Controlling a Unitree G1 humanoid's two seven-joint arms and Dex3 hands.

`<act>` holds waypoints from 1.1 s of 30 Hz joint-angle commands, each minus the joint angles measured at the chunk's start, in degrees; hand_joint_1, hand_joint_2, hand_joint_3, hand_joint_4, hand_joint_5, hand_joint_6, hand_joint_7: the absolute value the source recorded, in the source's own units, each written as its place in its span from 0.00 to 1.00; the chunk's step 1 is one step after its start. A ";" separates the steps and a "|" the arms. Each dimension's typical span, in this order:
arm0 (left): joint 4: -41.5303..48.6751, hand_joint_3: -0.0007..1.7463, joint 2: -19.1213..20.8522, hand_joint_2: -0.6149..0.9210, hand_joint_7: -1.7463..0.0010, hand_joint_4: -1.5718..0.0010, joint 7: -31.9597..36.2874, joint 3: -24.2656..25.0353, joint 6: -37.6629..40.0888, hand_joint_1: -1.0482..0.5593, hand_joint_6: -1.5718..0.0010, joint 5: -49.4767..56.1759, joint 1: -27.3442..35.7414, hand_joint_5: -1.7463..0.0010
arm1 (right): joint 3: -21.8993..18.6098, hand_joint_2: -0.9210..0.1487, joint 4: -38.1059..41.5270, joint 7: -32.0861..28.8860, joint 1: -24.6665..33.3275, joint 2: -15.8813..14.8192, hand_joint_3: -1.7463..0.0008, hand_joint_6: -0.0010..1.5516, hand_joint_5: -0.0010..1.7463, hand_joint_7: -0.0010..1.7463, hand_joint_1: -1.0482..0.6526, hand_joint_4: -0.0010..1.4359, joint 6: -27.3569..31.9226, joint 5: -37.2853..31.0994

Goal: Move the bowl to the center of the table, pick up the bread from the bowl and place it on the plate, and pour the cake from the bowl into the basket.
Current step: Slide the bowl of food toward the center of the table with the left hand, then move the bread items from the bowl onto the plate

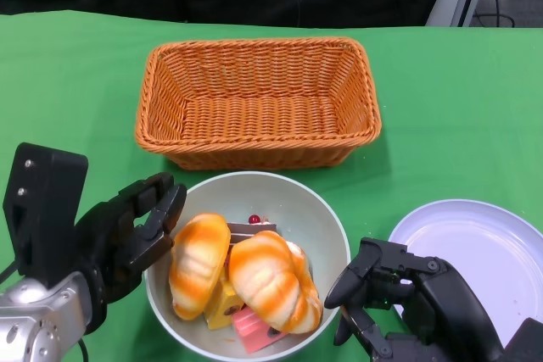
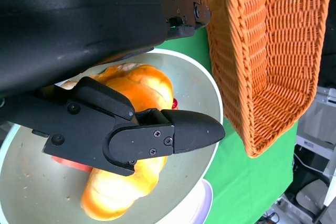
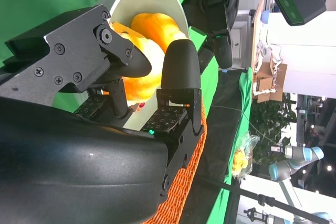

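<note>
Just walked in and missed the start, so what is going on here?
The robot has both hands at a white bowl holding two bread rolls and cake pieces. The left hand is at its left rim, the right hand at its right rim. The wicker basket and white plate hold nothing yet.

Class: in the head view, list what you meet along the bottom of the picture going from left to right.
left hand → bowl → right hand → plate
</note>
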 commanded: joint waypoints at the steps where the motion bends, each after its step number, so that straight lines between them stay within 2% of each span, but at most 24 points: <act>1: -0.11 0.34 0.00 1.00 1.00 1.00 0.99 0.47 -1.48 0.18 1.00 0.74 0.46 1.00 | -0.52 0.31 -0.59 -0.39 0.16 -0.21 0.41 0.50 0.75 0.70 0.61 0.62 -0.14 0.25; 14: 6.34 0.33 2.45 1.00 1.00 0.99 3.94 0.40 -19.30 0.18 1.00 11.69 -0.22 0.99 | -0.69 0.30 -0.17 -0.20 0.41 -0.46 0.41 0.50 0.76 0.70 0.61 0.61 -1.20 0.25; 24: 16.68 0.23 4.32 1.00 0.98 0.91 -2.56 6.55 -37.63 0.18 0.92 8.10 -1.40 0.97 | -0.93 0.30 0.05 0.10 0.47 -0.87 0.40 0.50 0.75 0.69 0.61 0.61 -1.57 0.45; 28: 20.57 0.16 4.17 1.00 0.97 0.84 -3.89 8.36 -44.16 0.21 0.86 7.02 -1.82 0.95 | -1.18 0.31 -0.38 0.34 0.75 -1.07 0.40 0.51 0.75 0.68 0.62 0.61 -0.92 1.20; 30: 22.50 0.10 3.73 1.00 0.96 0.74 -4.11 9.09 -48.34 0.26 0.78 6.84 -1.88 0.93 | -1.46 0.31 -0.60 0.69 0.93 -1.19 0.40 0.51 0.75 0.68 0.61 0.61 -0.46 1.90; 33: 26.84 0.09 4.09 1.00 0.96 0.62 -3.58 8.78 -57.92 0.30 0.69 9.65 -1.80 0.92 | -1.92 0.30 -0.81 0.91 1.29 -1.26 0.41 0.51 0.74 0.68 0.61 0.61 -0.52 2.52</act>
